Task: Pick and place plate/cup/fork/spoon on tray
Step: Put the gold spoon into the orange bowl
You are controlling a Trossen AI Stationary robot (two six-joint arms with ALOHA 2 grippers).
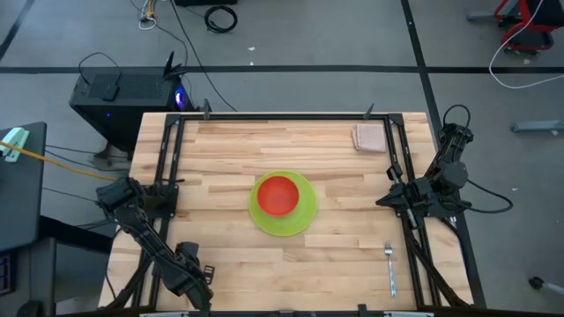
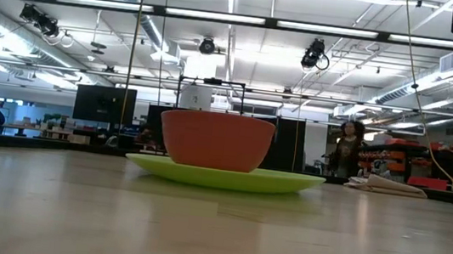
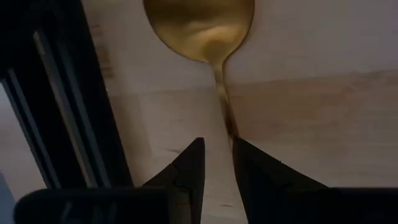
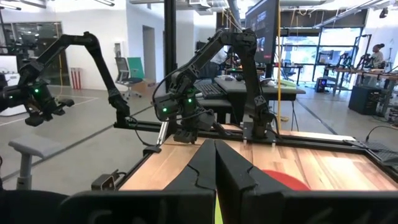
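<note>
Inspector: Where is the spoon (image 3: 208,37) found?

Assessor: At the table's near left corner, its handle running straight back into the left gripper (image 3: 217,162), whose fingers are parted with the handle between them.

Inspector: Room?

Assessor: A black frame rail (image 3: 68,106) lies just beside. The right gripper (image 4: 215,163), pressed together, waits at the right edge.

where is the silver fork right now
In the high view, the slim silver metal fork lies on the wooden table near its front right corner, right of the lime-green plate.
</note>
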